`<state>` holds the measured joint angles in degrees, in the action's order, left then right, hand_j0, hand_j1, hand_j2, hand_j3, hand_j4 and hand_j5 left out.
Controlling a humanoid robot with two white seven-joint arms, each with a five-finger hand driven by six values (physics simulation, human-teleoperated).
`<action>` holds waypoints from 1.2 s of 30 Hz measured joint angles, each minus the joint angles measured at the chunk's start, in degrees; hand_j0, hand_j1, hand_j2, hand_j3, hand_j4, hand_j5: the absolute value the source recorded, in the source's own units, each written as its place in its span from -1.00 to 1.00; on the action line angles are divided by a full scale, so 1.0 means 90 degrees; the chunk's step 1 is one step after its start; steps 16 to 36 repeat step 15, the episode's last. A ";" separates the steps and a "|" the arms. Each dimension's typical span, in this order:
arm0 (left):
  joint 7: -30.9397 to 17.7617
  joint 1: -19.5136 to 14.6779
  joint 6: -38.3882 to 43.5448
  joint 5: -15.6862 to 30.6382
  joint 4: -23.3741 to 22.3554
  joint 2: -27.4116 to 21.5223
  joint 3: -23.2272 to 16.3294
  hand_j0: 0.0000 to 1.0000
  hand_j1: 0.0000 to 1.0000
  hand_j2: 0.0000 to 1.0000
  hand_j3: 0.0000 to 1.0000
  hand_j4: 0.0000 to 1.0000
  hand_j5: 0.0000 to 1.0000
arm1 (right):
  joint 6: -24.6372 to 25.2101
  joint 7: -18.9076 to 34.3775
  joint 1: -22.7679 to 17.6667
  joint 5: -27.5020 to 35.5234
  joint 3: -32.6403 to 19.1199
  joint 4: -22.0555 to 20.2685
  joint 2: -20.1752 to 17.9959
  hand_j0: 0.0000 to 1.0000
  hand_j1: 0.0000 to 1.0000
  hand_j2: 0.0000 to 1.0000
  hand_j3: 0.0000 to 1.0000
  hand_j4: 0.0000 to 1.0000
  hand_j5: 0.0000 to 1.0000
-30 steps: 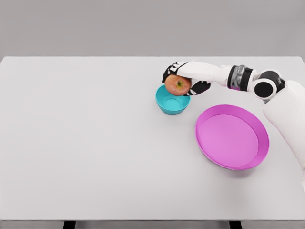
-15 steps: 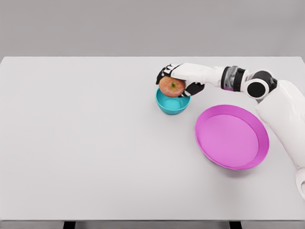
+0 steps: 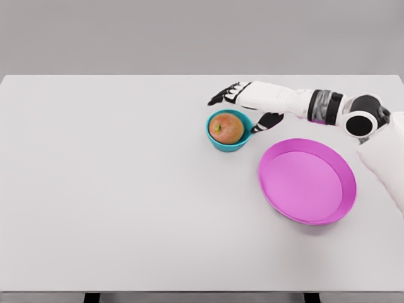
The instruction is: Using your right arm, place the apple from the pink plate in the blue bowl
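Head view, one tabletop scene. Item: apple [image 3: 226, 128], red with yellowish patches, sitting inside the blue bowl [image 3: 213, 139], filling most of it and rising above the rim. Item: my right hand [image 3: 247, 104], just behind and to the right of the bowl, fingers [image 3: 222, 96] spread and extended over its far edge, thumb pointing down beside the bowl's right side, holding nothing and clear of the apple. Item: pink plate [image 3: 307, 181], nothing on it, near the bowl on its right and nearer me. Item: white table [image 3: 113, 189] under everything.
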<state>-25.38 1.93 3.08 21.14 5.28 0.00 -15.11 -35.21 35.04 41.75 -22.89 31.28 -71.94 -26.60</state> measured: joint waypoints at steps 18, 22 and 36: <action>-0.0010 -0.0039 -0.0018 0.0010 0.0026 0.0000 0.0029 1.00 1.00 1.00 1.00 1.00 1.00 | 0.0004 -0.0001 -0.1338 0.1545 -0.0978 -0.2526 -0.2499 1.00 1.00 1.00 1.00 1.00 1.00; -0.0010 -0.0039 -0.0018 0.0010 0.0026 0.0000 0.0029 1.00 1.00 1.00 1.00 1.00 1.00 | 0.0004 -0.0001 -0.1338 0.1545 -0.0978 -0.2526 -0.2499 1.00 1.00 1.00 1.00 1.00 1.00; -0.0010 -0.0039 -0.0018 0.0010 0.0026 0.0000 0.0029 1.00 1.00 1.00 1.00 1.00 1.00 | 0.0004 -0.0001 -0.1338 0.1545 -0.0978 -0.2526 -0.2499 1.00 1.00 1.00 1.00 1.00 1.00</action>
